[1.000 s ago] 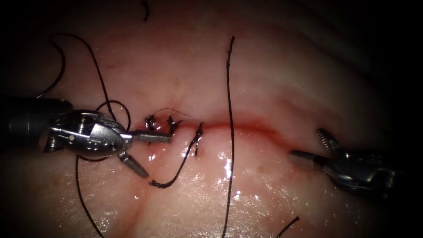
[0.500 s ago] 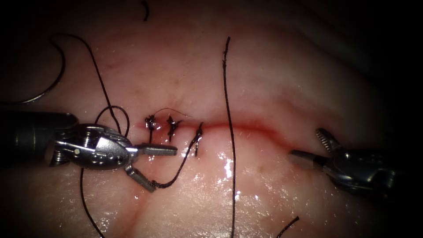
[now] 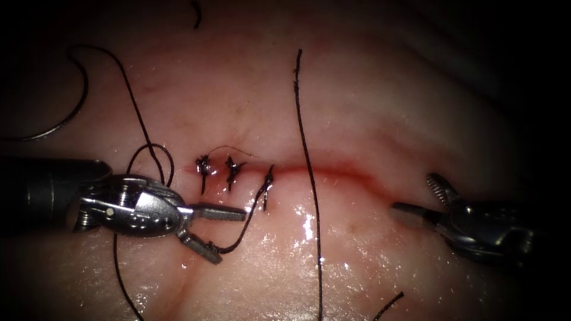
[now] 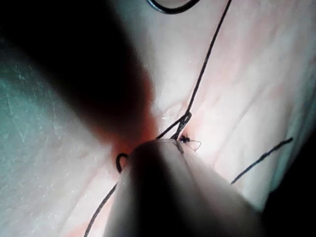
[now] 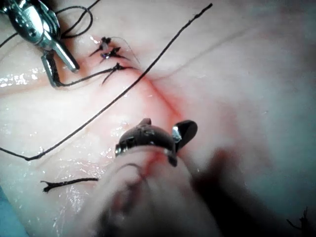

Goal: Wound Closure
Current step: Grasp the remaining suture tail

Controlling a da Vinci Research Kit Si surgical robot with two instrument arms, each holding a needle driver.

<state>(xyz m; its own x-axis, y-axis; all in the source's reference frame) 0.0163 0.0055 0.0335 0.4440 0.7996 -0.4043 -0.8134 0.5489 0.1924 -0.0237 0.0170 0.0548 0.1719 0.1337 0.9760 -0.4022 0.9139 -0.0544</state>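
Left claw (image 3: 229,235) lies flat at 9 o'clock of the cut (image 3: 333,172), shaft level, jaws spread toward 3 o'clock and holding nothing; over the last second it has slid toward 4 o'clock, so its lower jaw tip now touches the free end of the thread tail (image 3: 238,238), which rises toward 1 o'clock to the third stitch (image 3: 269,178). Right claw (image 3: 425,199) sits released and empty at the cut's 3 o'clock end, unmoved and well apart from the tail. The needle (image 3: 71,113) rests on the tissue (image 3: 369,107) at 10 o'clock, not in it, nearer the left arm.
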